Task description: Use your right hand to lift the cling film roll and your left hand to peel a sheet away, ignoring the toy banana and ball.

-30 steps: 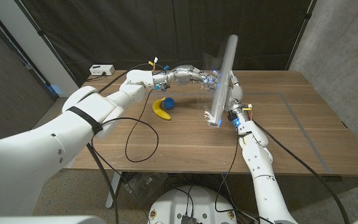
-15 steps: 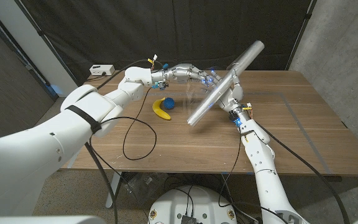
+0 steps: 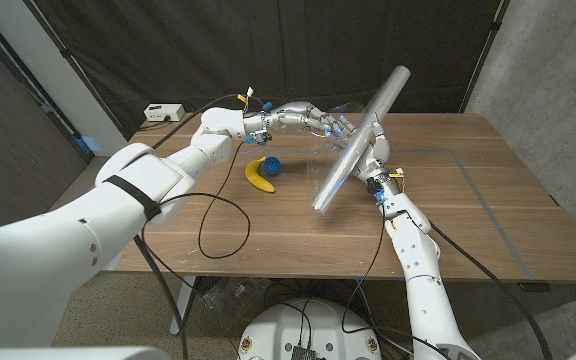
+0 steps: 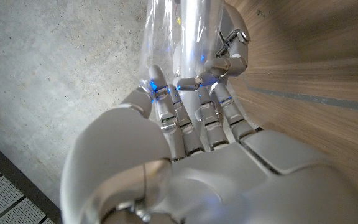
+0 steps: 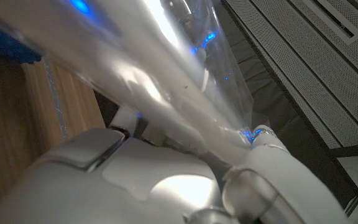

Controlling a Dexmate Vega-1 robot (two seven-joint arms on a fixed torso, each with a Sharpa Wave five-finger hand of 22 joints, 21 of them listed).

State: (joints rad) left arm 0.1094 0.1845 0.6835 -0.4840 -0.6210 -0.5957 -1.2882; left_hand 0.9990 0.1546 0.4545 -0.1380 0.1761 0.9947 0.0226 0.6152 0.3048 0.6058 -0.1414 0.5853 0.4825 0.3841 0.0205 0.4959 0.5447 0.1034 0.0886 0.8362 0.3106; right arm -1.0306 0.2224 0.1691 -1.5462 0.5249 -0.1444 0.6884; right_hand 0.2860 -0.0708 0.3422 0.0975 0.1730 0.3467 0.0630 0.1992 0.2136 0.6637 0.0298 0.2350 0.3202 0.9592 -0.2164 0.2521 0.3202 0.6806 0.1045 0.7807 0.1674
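Presently, as catalogued from the room:

1. Cling film roll [image 3: 358,140]: a long, pale, glossy tube, held clear of the wooden table [image 3: 488,200] and tilted, its upper end toward the dark backdrop, its lower end down over the tabletop. By its look it is a light, rigid core; the outer skin is smooth and likely slippery, so a grip around the middle seems the safest.

2. Right hand [image 3: 373,152]: wrapped around the roll about midway along its length, carrying it. In the right wrist view the tube [image 5: 148,81] runs slantwise across that hand's palm and fingers, with loose film shining beside it.

3. Film sheet [image 3: 320,158]: a thin, clear, wrinkled web between the roll and the other hand. I would judge it soft, clingy and easily torn or bunched; best taken at its free edge, pulled evenly and square to the tube.

4. Left hand [image 3: 313,122]: reaching in just beside the roll, fingers [image 4: 197,118] extended toward the film. They appear to touch or pinch the sheet's edge, but the film is too transparent to be sure whether it is truly held.

5. Toy banana [image 3: 259,177] and blue ball [image 3: 271,166]: lying together on the table under the left arm, apart from the roll, not to be handled.
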